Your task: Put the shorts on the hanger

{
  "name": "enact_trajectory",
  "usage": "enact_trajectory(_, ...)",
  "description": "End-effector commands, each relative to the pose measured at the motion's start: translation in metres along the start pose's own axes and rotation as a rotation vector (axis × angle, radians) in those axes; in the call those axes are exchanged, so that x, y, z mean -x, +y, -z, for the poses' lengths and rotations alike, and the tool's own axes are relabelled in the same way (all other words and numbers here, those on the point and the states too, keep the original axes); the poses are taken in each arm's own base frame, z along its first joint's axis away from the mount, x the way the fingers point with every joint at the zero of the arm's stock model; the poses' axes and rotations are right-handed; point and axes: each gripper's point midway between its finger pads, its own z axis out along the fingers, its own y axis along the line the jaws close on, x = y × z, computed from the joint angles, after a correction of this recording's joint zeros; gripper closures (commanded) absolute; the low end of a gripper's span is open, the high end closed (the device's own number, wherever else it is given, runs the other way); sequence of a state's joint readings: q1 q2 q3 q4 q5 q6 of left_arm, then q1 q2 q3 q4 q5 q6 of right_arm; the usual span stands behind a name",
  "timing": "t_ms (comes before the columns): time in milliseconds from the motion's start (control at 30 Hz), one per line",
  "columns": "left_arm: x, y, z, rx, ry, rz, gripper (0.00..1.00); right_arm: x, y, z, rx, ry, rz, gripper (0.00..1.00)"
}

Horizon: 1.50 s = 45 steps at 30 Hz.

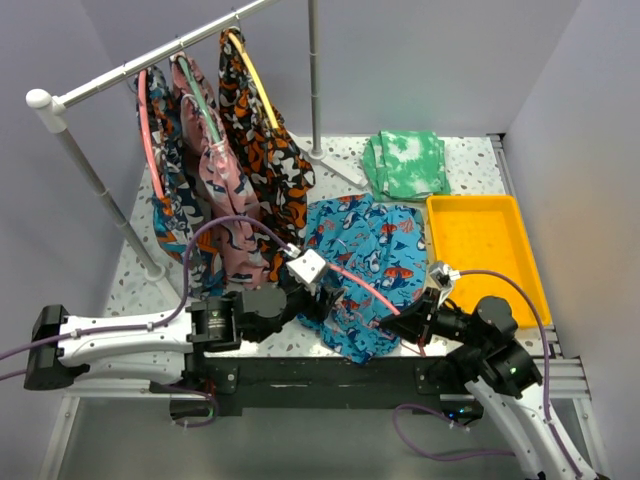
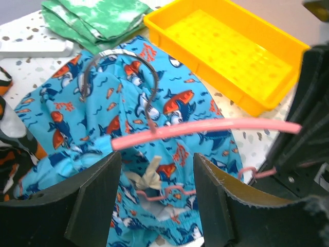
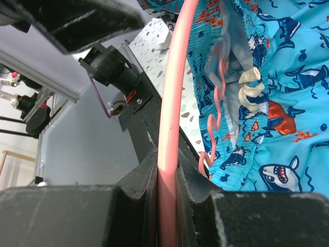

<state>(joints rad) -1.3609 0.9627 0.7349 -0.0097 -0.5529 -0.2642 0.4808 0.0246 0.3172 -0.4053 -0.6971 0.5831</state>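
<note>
Between the left gripper's (image 2: 157, 164) fingers (image 2: 97, 206) nothing is held; the jaws stand wide apart. Just ahead of them the hanger (image 2: 205, 126) crosses, its pink arch lying over the shorts (image 2: 67, 108) and its notched bar at the waistband opening beside the white drawstring (image 2: 146, 177). To the right, the right gripper (image 3: 167, 175) is clamped narrow on the arch's end, with the shorts spread just beyond its fingertips. Farther right sits a yellow tray (image 1: 480, 250).
</note>
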Motion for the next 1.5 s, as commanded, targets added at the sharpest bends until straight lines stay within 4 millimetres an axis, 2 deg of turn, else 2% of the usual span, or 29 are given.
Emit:
enact_trajectory(0,0.044,0.009,-0.018,0.032,-0.097,0.051,0.37,0.013,0.004,-0.001,0.010,-0.049,0.049,1.00)
enact_trajectory(33,0.047,0.015,-0.023,0.041,-0.097,0.072,0.38,0.013,0.004,0.000,0.012,-0.049,0.050,1.00)
enact_trajectory(100,0.055,0.012,-0.025,0.014,-0.129,0.085,0.38,0.012,0.005,0.000,0.014,-0.047,0.049,1.00)
enact_trajectory(300,0.053,0.008,-0.040,-0.018,-0.121,0.069,0.38,0.012,0.004,-0.001,0.013,-0.042,0.050,1.00)
enact_trajectory(467,0.043,0.006,-0.051,-0.015,-0.097,0.053,0.38,0.013,0.003,-0.002,0.010,-0.044,0.047,1.00)
enact_trajectory(633,0.041,0.013,-0.057,-0.004,-0.117,0.056,0.38,0.013,0.004,-0.002,0.017,-0.040,0.048,1.00)
enact_trajectory(800,0.037,0.004,-0.066,-0.063,-0.118,0.069,0.41,0.013,0.003,-0.003,0.009,-0.036,0.050,1.00)
enact_trajectory(1000,0.020,0.001,-0.071,-0.081,-0.074,0.083,0.45,0.014,0.003,-0.002,0.005,-0.041,0.057,1.00)
enact_trajectory(1033,0.019,0.002,-0.071,-0.083,-0.074,0.086,0.47,0.014,0.003,-0.002,0.004,-0.040,0.057,1.00)
enact_trajectory(1133,0.021,0.001,-0.071,-0.091,-0.081,0.092,0.61,0.014,0.003,-0.002,0.005,-0.039,0.056,1.00)
enact_trajectory(1167,0.022,0.000,-0.072,-0.096,-0.082,0.091,0.83,0.014,0.003,-0.002,0.004,-0.038,0.056,1.00)
enact_trajectory(1200,0.025,-0.001,-0.072,-0.097,-0.082,0.083,0.93,0.016,0.003,-0.002,-0.001,-0.038,0.052,1.00)
enact_trajectory(1233,0.024,0.000,-0.072,-0.092,-0.075,0.078,1.00,0.017,0.000,-0.002,-0.020,-0.042,0.043,1.00)
enact_trajectory(1267,0.022,0.002,-0.071,-0.084,-0.067,0.074,1.00,0.017,-0.002,-0.003,-0.039,-0.036,0.027,1.00)
enact_trajectory(1300,0.022,0.005,-0.071,-0.067,-0.065,0.064,1.00,0.024,-0.001,-0.001,-0.056,-0.048,0.027,0.94)
enact_trajectory(1333,0.024,0.008,-0.069,-0.058,-0.070,0.059,1.00,0.022,-0.005,0.001,-0.092,-0.037,0.006,0.76)
enact_trajectory(1367,0.023,0.010,-0.067,-0.051,-0.070,0.052,1.00,0.029,-0.017,0.002,-0.178,-0.062,-0.011,0.68)
enact_trajectory(1400,0.022,0.012,-0.066,-0.042,-0.070,0.046,1.00,0.040,-0.014,0.008,-0.211,-0.089,-0.013,0.61)
enact_trajectory(1433,0.024,0.014,-0.063,-0.041,-0.077,0.047,1.00,0.038,-0.019,0.013,-0.263,-0.081,-0.039,0.52)
enact_trajectory(1467,0.024,0.014,-0.061,-0.042,-0.082,0.045,1.00,0.057,-0.020,0.021,-0.331,-0.147,-0.029,0.48)
